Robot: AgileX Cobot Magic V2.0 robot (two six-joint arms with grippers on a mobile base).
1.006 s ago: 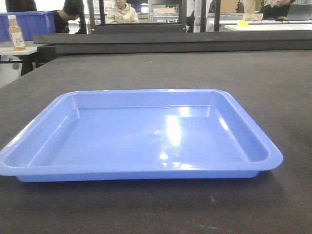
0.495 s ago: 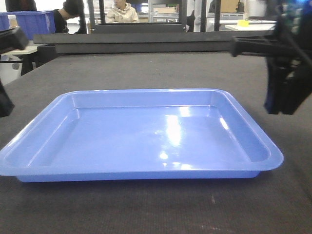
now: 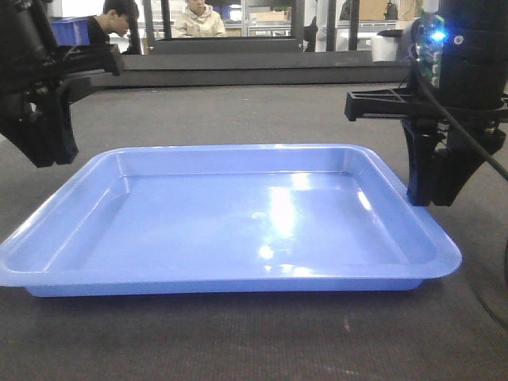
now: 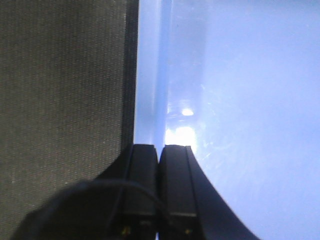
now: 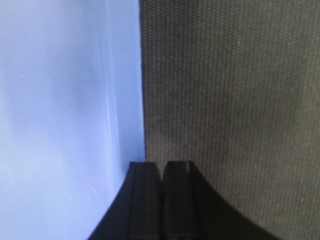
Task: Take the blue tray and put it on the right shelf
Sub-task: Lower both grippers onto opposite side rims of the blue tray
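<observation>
The blue tray (image 3: 238, 222) lies flat and empty on the dark table (image 3: 238, 341). My left gripper (image 3: 49, 159) hangs at the tray's far left side, fingers pointing down and pressed together. In the left wrist view the left gripper (image 4: 160, 149) hovers over the tray's left rim (image 4: 150, 100) with nothing between its fingers. My right gripper (image 3: 432, 198) hangs at the tray's right rim, also shut. In the right wrist view the right gripper (image 5: 161, 164) sits above the rim's outer edge (image 5: 127, 100). The right shelf is out of view.
The dark textured table surface (image 5: 225, 75) runs past both sides of the tray. A black bar (image 3: 254, 73) lines the table's far edge. Behind it sit two people (image 3: 198, 20), a darker blue bin (image 3: 73, 30) and metal racks.
One second ago both arms were only partly in view. Both arms have since come down from the upper corners to the tray's left and right sides. The tray has not moved.
</observation>
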